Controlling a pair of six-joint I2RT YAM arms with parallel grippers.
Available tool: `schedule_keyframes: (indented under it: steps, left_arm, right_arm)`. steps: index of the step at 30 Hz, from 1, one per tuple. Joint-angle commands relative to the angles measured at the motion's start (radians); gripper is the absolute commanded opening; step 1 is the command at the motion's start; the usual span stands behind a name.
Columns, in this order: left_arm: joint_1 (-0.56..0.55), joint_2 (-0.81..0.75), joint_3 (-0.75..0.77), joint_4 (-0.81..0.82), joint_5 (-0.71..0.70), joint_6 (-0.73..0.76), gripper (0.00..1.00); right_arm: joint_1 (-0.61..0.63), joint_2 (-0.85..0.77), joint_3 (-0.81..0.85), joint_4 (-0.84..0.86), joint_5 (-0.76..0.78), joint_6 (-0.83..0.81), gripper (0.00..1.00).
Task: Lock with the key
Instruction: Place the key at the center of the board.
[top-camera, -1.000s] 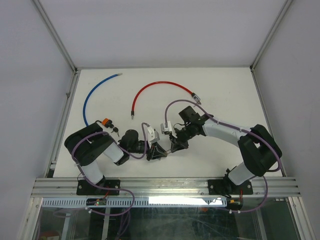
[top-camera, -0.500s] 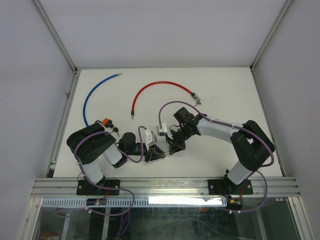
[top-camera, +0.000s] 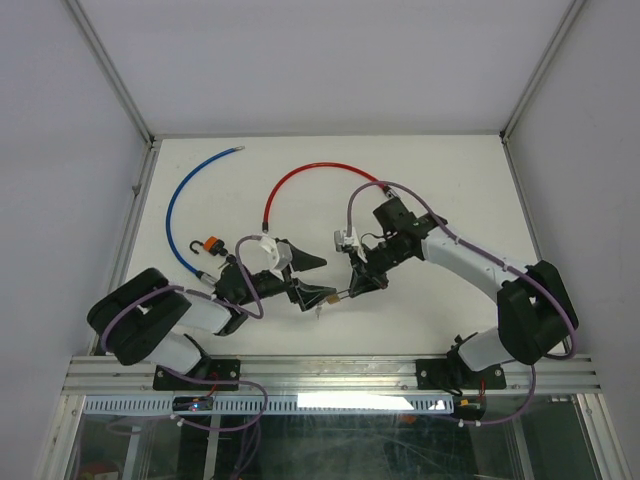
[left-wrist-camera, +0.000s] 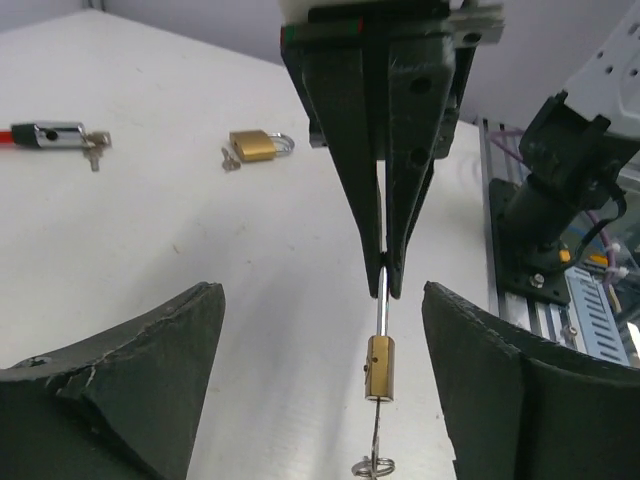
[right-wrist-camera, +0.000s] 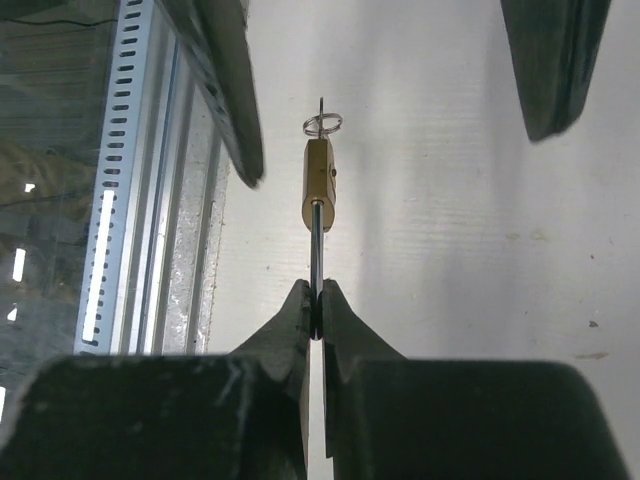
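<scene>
Desk (top-camera: 450, 180) is bare at the upper right of the top view. The near rail (right-wrist-camera: 160, 200) runs just beside the work.

Left arm (top-camera: 205, 315) lies low, stretched toward centre. Left jaws are spread wide, either side of the lock, touching nothing.

Right arm (top-camera: 465, 258) bends in from the right. Right jaws pinch the shackle (left-wrist-camera: 383, 305) of the brass padlock (right-wrist-camera: 319, 185), low centre, with a key ring (right-wrist-camera: 322, 124) at its base.

Count:
- Two padlocks; the second padlock (left-wrist-camera: 255, 145) lies on the desk.
- Two cables: blue cable (top-camera: 174, 203) and red cable (top-camera: 320, 166).
- One orange lock (top-camera: 211, 243).
</scene>
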Motion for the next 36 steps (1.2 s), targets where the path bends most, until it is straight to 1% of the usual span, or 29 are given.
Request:
schedule_keyframes:
  steps: [1, 3, 5, 8, 12, 17, 26, 36]
  left_arm:
    - [0.008, -0.171, -0.033, -0.041, -0.072, -0.074, 0.83]
    - [0.007, -0.246, -0.03, -0.142, -0.093, -0.079, 0.86]
    - [0.008, -0.318, -0.028, -0.229, -0.112, -0.081, 0.9]
    - [0.008, -0.37, -0.042, -0.27, -0.126, -0.104, 0.98]
    - [0.007, -0.41, -0.05, -0.275, -0.123, -0.171, 0.99]
    - [0.01, -0.414, -0.031, -0.317, -0.151, -0.262, 0.99]
    - [0.015, -0.391, -0.068, -0.219, -0.155, -0.349, 0.99]
    - [0.015, -0.381, -0.072, -0.199, -0.142, -0.374, 0.99]
  right_arm:
    - [-0.038, -0.04, 0.06, -0.109, -0.088, -0.074, 0.0]
    - [-0.059, -0.039, 0.077, -0.138, -0.093, -0.088, 0.0]
    - [-0.075, -0.035, 0.086, -0.166, -0.094, -0.105, 0.0]
    - [-0.094, -0.038, 0.099, -0.197, -0.102, -0.122, 0.0]
    - [-0.117, -0.048, 0.108, -0.227, -0.121, -0.143, 0.0]
    - [-0.14, -0.059, 0.107, -0.232, -0.134, -0.147, 0.0]
    - [-0.16, -0.068, 0.104, -0.235, -0.147, -0.147, 0.0]
    - [-0.165, -0.068, 0.101, -0.234, -0.151, -0.148, 0.0]
